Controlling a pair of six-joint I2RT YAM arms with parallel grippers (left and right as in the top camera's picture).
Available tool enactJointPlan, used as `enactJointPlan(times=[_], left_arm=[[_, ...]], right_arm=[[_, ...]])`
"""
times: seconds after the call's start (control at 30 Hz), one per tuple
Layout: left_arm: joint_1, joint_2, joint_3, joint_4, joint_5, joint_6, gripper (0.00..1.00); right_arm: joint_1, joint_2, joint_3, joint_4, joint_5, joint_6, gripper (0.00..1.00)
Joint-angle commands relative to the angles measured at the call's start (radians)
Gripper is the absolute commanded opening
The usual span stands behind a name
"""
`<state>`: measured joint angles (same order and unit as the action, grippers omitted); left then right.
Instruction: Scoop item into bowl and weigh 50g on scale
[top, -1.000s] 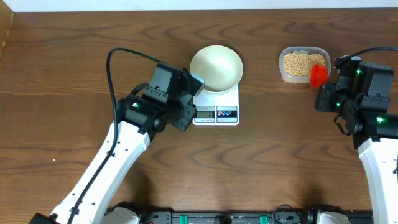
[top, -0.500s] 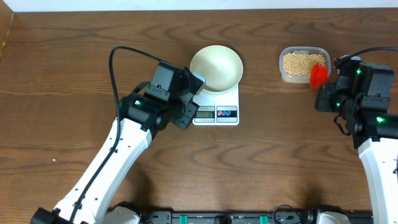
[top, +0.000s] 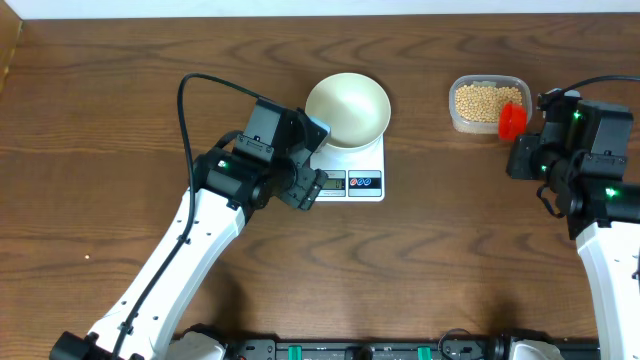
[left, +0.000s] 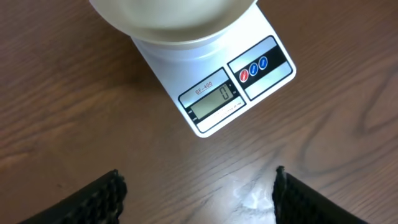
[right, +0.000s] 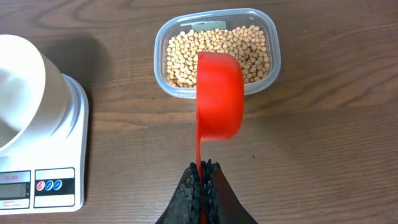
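The cream-white bowl (top: 347, 110) (left: 171, 17) (right: 22, 87) stands on the white scale (top: 348, 172) (left: 221, 93) (right: 46, 168), whose display faces the front. Just left of the scale hangs my left gripper (top: 312, 160) (left: 198, 196), open, with bare wood between its fingers. Tan beans (top: 482, 99) (right: 217, 50) fill a clear plastic tub (top: 487, 104) (right: 273, 59) at the back right. My right gripper (top: 522, 152) (right: 204, 171) is shut on the handle of a red scoop (top: 512, 119) (right: 219, 93), which hovers over the tub's near edge.
Brown wooden table (top: 420, 270) all round. A black cable (top: 190, 95) loops above the left arm. The table's far edge runs along the top of the overhead view.
The left gripper's jaws have spread wide apart and the arm has shifted slightly towards the scale. The right arm and scoop have not moved.
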<state>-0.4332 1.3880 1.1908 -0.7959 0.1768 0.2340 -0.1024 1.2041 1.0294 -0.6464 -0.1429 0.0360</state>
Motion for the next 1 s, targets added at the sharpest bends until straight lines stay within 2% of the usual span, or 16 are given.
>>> enactJointPlan(times=[0.0,0.3,0.97], left_arm=[[0.0,0.006,0.002,0.0,-0.01,0.001,0.86],[0.0,0.006,0.002,0.0,-0.01,0.001,0.92],[0.001,0.006,0.002,0.001,-0.01,0.002,0.93]], right_arm=[[-0.008,0.002,0.015,0.002,-0.01,-0.016,0.01],[-0.008,0.002,0.015,0.002,-0.01,-0.016,0.01],[-0.008,0.002,0.015,-0.001,-0.01,-0.016,0.01]])
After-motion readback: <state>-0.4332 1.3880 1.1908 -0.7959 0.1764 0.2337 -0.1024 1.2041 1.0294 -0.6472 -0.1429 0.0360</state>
